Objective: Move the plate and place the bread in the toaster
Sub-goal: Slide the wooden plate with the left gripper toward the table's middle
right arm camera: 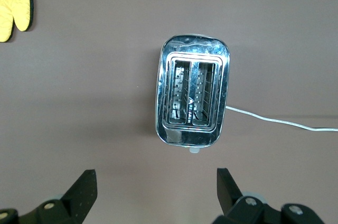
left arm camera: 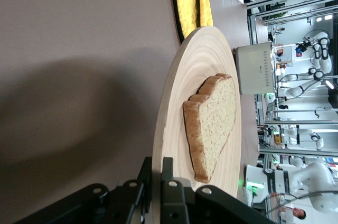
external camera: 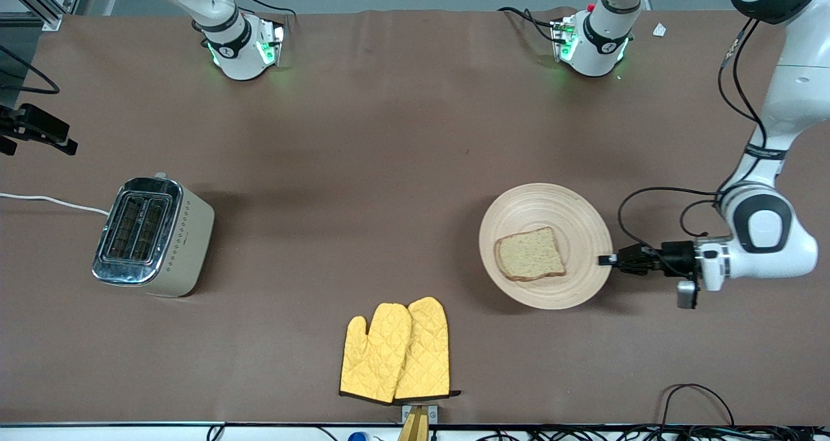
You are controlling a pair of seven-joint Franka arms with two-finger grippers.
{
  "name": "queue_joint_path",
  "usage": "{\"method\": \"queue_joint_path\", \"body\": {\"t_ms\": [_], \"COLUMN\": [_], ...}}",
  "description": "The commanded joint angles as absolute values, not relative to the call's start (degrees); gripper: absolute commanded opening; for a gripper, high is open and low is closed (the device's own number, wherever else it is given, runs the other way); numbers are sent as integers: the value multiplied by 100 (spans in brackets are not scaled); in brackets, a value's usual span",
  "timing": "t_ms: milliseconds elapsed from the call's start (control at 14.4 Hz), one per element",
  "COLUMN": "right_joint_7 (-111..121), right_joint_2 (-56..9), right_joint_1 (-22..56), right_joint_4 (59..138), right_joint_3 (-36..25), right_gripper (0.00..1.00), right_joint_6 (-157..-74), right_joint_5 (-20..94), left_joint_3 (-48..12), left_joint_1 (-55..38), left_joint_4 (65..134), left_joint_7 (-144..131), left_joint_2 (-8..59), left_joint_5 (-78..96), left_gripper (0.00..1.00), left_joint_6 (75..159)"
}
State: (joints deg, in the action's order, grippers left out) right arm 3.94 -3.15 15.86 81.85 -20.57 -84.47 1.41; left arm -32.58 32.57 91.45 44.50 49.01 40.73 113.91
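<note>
Gripping the rim of the plate (external camera: 546, 245), the left pincer (external camera: 608, 260) reaches in level from the left arm's end of the counter (external camera: 389, 168), its fingers (left arm camera: 168, 192) clamped together on the plate's edge, one above and one below. The round, pale wooden plate sits toward the left arm's end of the counter. In the left wrist view it seems to hang a little above the brown surface, with a broad shadow beneath.

The bread (external camera: 530, 254) lies flat on the plate, nearer the front camera than the plate's middle. It is a roughly square brown slice with a darker crust; its domed top edge points toward the right arm's end of the counter.

The toaster (external camera: 152, 235) stands well apart from the plate, at the right arm's end. Its two slots face up, and their long axis runs roughly from the robots' bases toward the front camera, slightly slanted. A white cord (external camera: 52, 202) trails from it toward the counter's edge.

The right pincer (right arm camera: 156, 187) hangs above the toaster, fingers spread wide apart and holding nothing; its fingers show at the far left edge of the front view.

A pair of yellow oven mitts (external camera: 397, 350) lies near the front edge, between toaster and plate.
</note>
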Motion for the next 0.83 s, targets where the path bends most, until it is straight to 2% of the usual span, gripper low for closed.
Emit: {"method": "queue_joint_path", "body": {"t_ms": [0, 277, 762], "right_joint_7": [387, 387, 378], "right_joint_2": [-255, -255, -255], "right_joint_1": [1503, 1503, 1485], "right_joint_4": [8253, 8253, 8262], "right_joint_3": [-2013, -2013, -2013], "right_gripper": [100, 100, 100], "right_joint_6": [-8446, -8438, -8438], "right_joint_5": [237, 237, 237], "left_joint_3": [-3795, -4209, -4210], "left_joint_1": [3401, 3235, 2146], "left_joint_4": [9807, 10203, 10459], "left_joint_7": [4386, 4368, 4377], "left_joint_2": [4649, 4711, 4807], "left_joint_5": [4227, 4490, 5869], "left_gripper": [1, 0, 0], "left_joint_6": [12178, 12980, 13763]}}
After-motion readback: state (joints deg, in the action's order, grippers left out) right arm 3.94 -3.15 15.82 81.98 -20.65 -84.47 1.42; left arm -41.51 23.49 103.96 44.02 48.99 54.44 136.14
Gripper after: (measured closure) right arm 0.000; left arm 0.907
